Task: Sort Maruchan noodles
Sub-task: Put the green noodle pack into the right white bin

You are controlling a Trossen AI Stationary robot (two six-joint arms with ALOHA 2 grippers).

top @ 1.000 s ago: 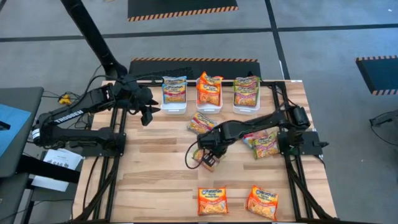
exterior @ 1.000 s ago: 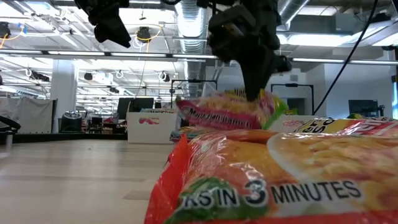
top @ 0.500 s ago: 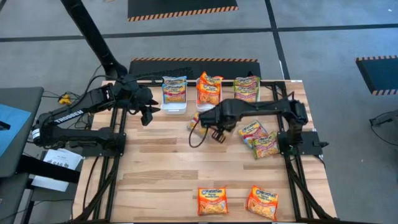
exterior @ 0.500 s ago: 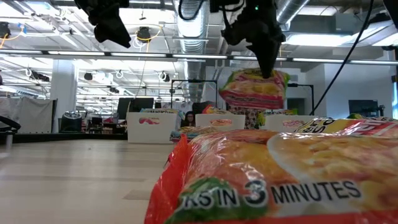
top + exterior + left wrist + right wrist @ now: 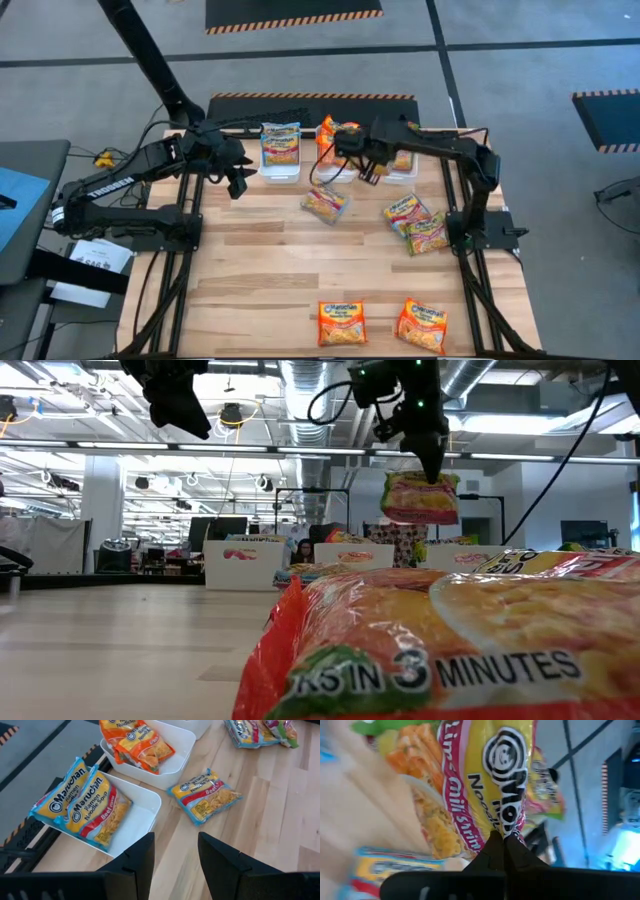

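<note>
Right pincer [image 5: 374,163] clamped on glossy green-yellow noodle packet [image 5: 421,498] above far trays; left pincer [image 5: 175,855] open; 5 packets [image 5: 326,203] left on desk.

My right arm reaches across toward the far edge of the worktop, wrist raised, right gripper [image 5: 372,160] pointing down with jaws pressed together on a noodle packet [image 5: 421,498]. My left arm waits at the left side, left gripper [image 5: 237,183] raised, jaws parted.
</note>
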